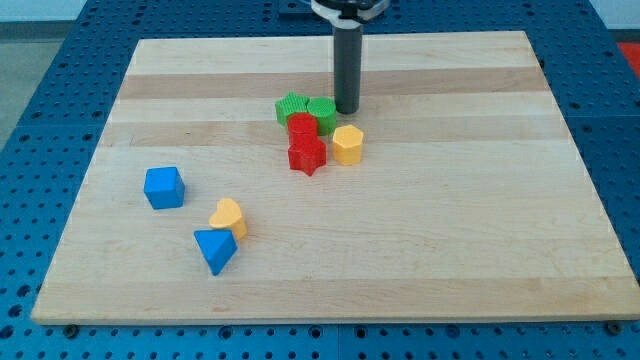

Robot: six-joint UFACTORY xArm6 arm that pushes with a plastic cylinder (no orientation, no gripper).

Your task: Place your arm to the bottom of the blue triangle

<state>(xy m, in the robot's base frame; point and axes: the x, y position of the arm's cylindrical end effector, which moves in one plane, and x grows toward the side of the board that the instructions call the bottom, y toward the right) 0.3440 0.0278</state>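
While upright, my tip (346,110) beside green cylinder (322,112)

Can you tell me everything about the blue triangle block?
The blue triangle is a small, solid-looking block, bright blue and smooth, maybe painted wood. It lies flat on the wooden board, near the view's bottom left, one corner pointing down. A yellow block sits right against its upper edge. A blue cube stands apart, up and to the view's left. My tip is far away, by the green blocks near the view's top.

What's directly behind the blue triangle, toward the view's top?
A yellow heart-shaped block touches the blue triangle there. My tip is far off, by the green blocks. Nothing hidden.
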